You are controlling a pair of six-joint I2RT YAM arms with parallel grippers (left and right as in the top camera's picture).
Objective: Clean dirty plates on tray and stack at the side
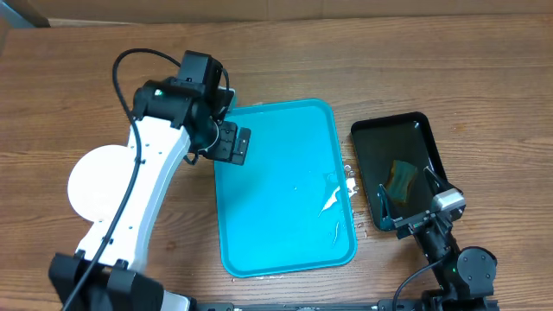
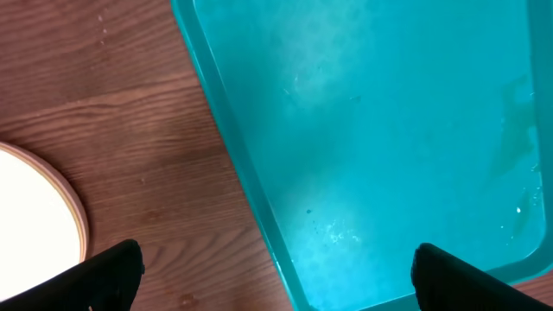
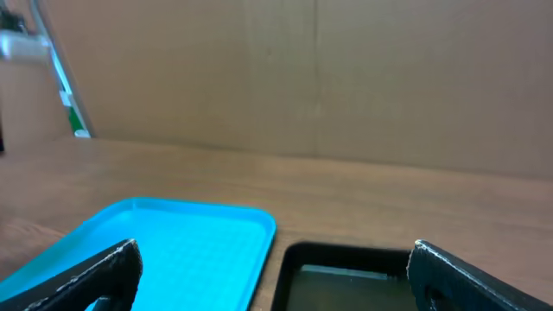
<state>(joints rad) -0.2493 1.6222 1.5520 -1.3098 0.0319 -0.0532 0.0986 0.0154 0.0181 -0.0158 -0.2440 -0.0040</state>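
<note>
The turquoise tray [image 1: 285, 186] lies mid-table with no plates on it, only wet streaks near its right rim. It also shows in the left wrist view [image 2: 371, 147] and the right wrist view [image 3: 173, 246]. A white plate stack [image 1: 95, 181] sits on the table left of the tray, partly hidden by my left arm; how many plates it holds cannot be told. Its edge shows in the left wrist view [image 2: 39, 216]. My left gripper [image 1: 232, 142] is open and empty above the tray's left rim [image 2: 272, 276]. My right gripper [image 1: 413, 207] is open and empty over the black tray [image 3: 272, 276].
A small black tray [image 1: 397, 168] with a sponge [image 1: 401, 179] in it stands right of the turquoise tray. Water drops lie between the two trays. A cardboard wall stands behind the table in the right wrist view.
</note>
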